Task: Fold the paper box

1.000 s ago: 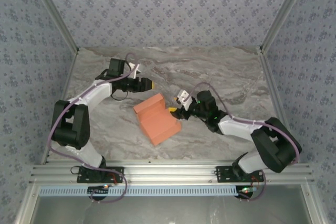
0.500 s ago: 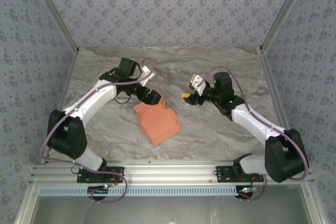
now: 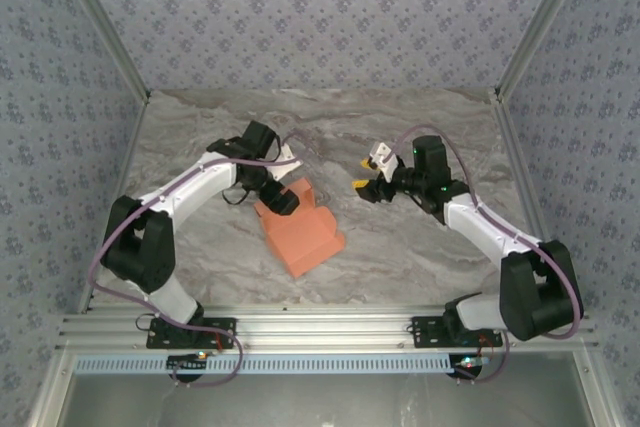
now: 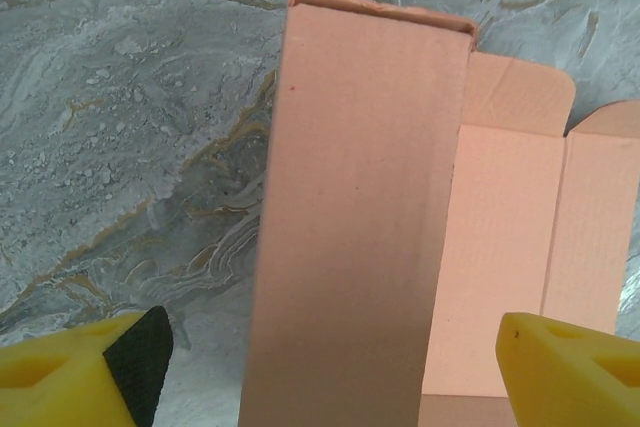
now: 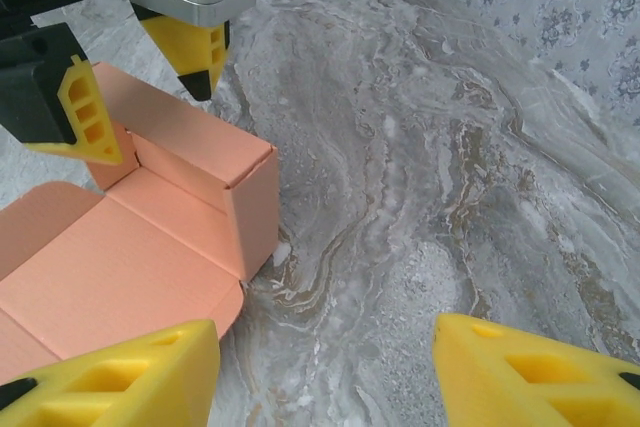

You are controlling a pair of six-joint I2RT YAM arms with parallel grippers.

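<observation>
Salmon-orange card, the paper box lies half-formed near the middle of the desk. In the overhead view its long axis runs from about 11 o'clock to 5 o'clock. An end wall stands up at the 11 o'clock end, and the other panels lie flat and open toward 5 o'clock.

The left hand is much the nearer of the two. It sits right over that raised end with its jaws wide. In its wrist view the end wall runs up between the fingers with a gap on each side, so it grips nothing. From the right wrist, one left finger seems to hang beyond the wall and the other near the wall's end on the box side. I cannot tell whether either brushes the card. The coming move probably turns on this straddle, since the wall is already between the jaws and the hand need only close or push.

The right hand hovers well apart, at about 2 o'clock from the box. It is partly open, empty, and pointed back toward the box.

A second ago the roles were reversed. The right hand was at the box's 3 o'clock edge, and the left hand hung off near 11 o'clock, clear of the card. Half a second ago the left hand was just reaching the raised end. Now it is settled over the wall, and the right hand has drawn away. The box looks to be in the same spot.
</observation>
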